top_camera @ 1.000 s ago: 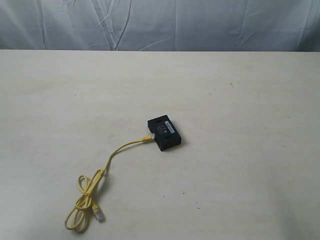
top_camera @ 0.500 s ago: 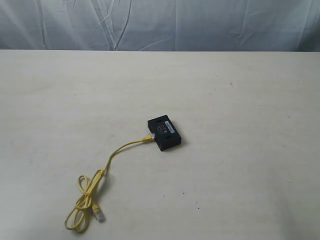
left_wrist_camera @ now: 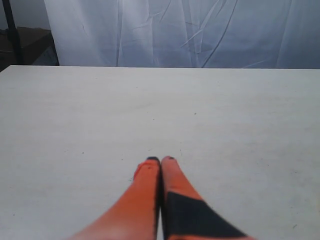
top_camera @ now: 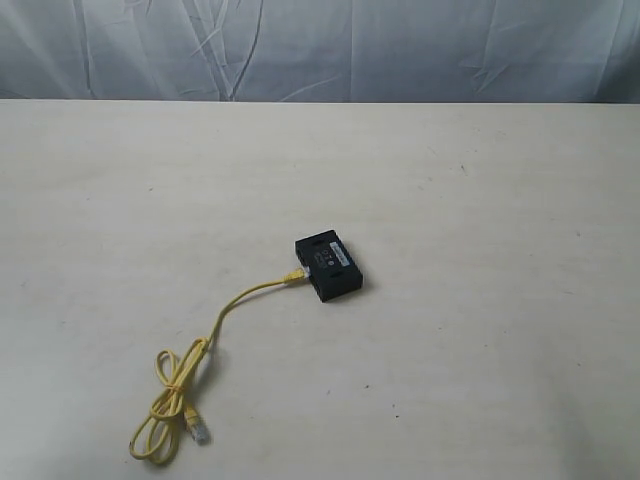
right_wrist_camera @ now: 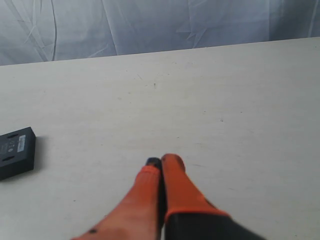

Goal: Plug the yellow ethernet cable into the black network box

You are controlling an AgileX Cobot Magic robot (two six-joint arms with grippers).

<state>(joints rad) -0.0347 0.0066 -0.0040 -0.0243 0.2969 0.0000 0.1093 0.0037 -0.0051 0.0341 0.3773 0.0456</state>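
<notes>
Left gripper (left_wrist_camera: 160,161) and right gripper (right_wrist_camera: 161,161) sit pinched together, empty; the plug (top_camera: 293,274) of the yellow ethernet cable (top_camera: 240,293) touches the black network box (top_camera: 328,267), which may skid if pushed.

A pale, off-white worktop (top_camera: 480,350) is filling most of every view, its matte surface showing faint scuffs and a few small dark specks. A wrinkled grey-white cloth (top_camera: 400,50) is hanging behind its far edge, long creases running down it. In the left wrist view a dark upright pole (left_wrist_camera: 12,30) is standing beside the cloth's edge, with something brownish (left_wrist_camera: 34,42) sitting behind it, too dim to identify.
</notes>
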